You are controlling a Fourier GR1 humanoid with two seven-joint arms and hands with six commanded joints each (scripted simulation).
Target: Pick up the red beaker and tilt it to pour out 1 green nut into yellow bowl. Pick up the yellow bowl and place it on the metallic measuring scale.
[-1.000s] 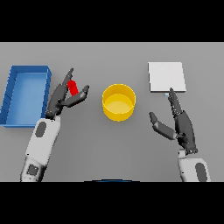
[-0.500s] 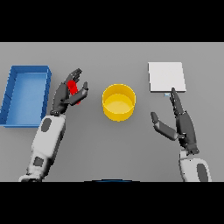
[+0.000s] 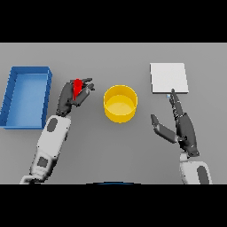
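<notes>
left hand (image 3: 71,96) over the left half of the table (image 3: 111,150), fingers and thumb curled round the red beaker (image 3: 77,87). only a narrow red strip of the beaker shows between the dark fingers; tilt hard to judge. its contents not visible. the hand with the beaker sits between the blue tray (image 3: 26,95) and the yellow bowl (image 3: 120,103), nearer the bowl, not touching it as far as can be seen.

yellow bowl stands upright near the middle of the table, open side up. inside looks plain yellow; cannot tell whether anything lies in it.

blue tray lies by the table's left edge, long side running toward the far edge, walls darker than its floor.

scale (image 3: 168,78), a pale square plate, lies flat toward the far right part of the table, well apart from the bowl.

right hand (image 3: 181,127) over the right half of the table, released: fingers straight, reaching toward the scale's near edge, thumb spread out toward the bowl side. it holds nothing. fingertips just short of or at the scale's near edge; contact unclear.
</notes>
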